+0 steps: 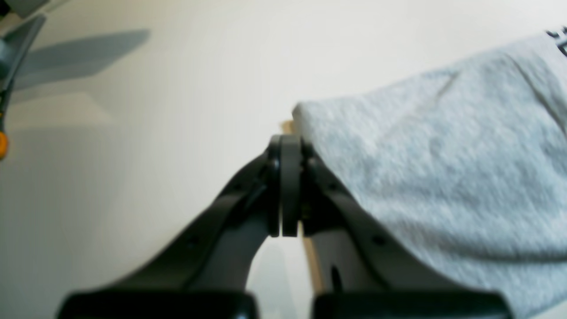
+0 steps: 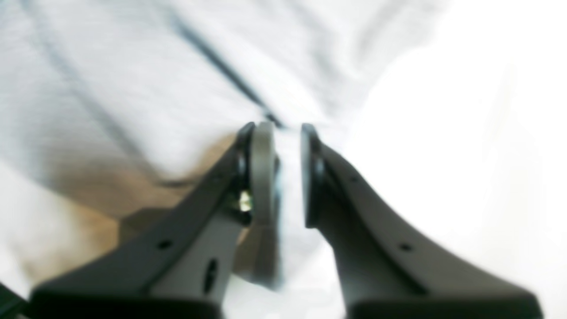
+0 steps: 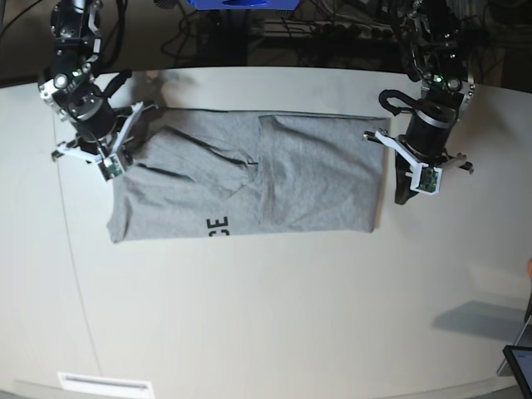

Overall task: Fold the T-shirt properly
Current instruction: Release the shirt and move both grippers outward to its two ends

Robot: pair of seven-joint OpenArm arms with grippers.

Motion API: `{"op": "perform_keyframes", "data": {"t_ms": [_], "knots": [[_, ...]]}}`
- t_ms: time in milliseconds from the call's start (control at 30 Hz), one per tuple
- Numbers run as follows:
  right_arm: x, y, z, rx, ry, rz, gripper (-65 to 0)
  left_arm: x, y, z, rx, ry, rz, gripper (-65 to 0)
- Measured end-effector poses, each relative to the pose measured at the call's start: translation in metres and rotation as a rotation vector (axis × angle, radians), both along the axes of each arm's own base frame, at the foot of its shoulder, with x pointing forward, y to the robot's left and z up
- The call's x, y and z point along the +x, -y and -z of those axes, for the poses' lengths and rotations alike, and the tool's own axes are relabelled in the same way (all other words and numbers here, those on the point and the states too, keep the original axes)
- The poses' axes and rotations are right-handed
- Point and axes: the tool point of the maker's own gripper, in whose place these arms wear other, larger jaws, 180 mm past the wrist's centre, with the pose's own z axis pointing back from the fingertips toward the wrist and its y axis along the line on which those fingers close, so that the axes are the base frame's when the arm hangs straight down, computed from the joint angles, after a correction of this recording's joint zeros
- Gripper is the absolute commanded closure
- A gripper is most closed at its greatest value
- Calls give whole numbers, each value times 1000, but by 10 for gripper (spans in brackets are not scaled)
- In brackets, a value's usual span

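The grey T-shirt [image 3: 316, 179] lies partly folded on the white table [image 3: 291, 316], with black lettering [image 3: 218, 224] near its front edge. My left gripper [image 3: 405, 191] hovers just off the shirt's right edge. In the left wrist view its pads [image 1: 290, 146] are pressed together with no cloth visible between them, and the shirt lies below the fingers. My right gripper [image 3: 116, 162] is at the shirt's far left corner. In the blurred right wrist view the right gripper [image 2: 288, 133] has its jaws nearly closed, with pale cloth [image 2: 110, 88] below them.
Cables and a blue object [image 3: 241, 4] run along the back of the table. A dark device [image 3: 519, 362] sits at the front right corner and a white label [image 3: 104, 384] at the front left edge.
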Motion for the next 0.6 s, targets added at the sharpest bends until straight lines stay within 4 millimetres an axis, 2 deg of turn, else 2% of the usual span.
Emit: {"op": "perform_keyframes", "data": {"t_ms": [167, 300, 400, 500, 533, 600], "knots": [[3, 22, -4, -21, 11, 55, -48, -6, -11, 37, -13, -102, -31, 0], [6, 48, -10, 11, 42, 197, -78, 0, -10, 37, -25, -93, -34, 0], [-12, 39, 5, 25, -77, 100, -147, -3, -14, 39, -17, -102, -38, 0], [-6, 59, -2, 55, -87, 187, -223, -5, -34, 34, -1, -93, -84, 0], [-3, 70, -5, 46, -88, 223, -232, -6, -47, 31, 10, -85, -116, 0], [0, 78, -8, 30, -99, 243, -228, -11, -74, 23, 34, -71, -188, 0]]}}
